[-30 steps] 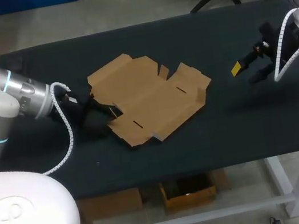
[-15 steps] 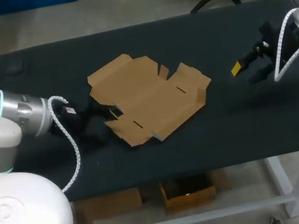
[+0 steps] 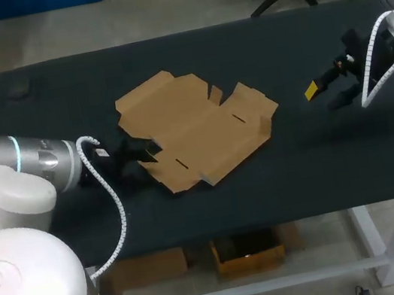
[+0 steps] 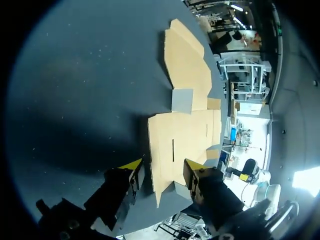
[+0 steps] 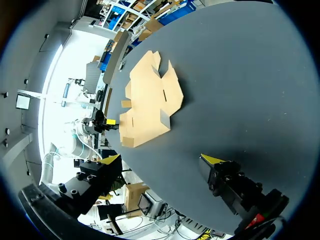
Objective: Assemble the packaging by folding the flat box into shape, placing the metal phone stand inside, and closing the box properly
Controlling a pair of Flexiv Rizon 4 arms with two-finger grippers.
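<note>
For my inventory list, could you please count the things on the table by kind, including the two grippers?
flat cardboard box: 1
grippers: 2, namely the left gripper and the right gripper
small dark item, too small to identify: 1
Total: 4

The desk (image 3: 301, 175) has a dark, matte top that runs wide from left to right. In the left wrist view its surface (image 4: 75, 90) is dotted with fine pale specks; in the right wrist view it (image 5: 240, 85) shows a few too. Its near edge rests on a pale metal frame (image 3: 245, 289), with a leg (image 3: 365, 236) at the near right. Near the far left corner a small dark thing (image 3: 19, 91) lies flat on the desk, too dim to make out.
</note>
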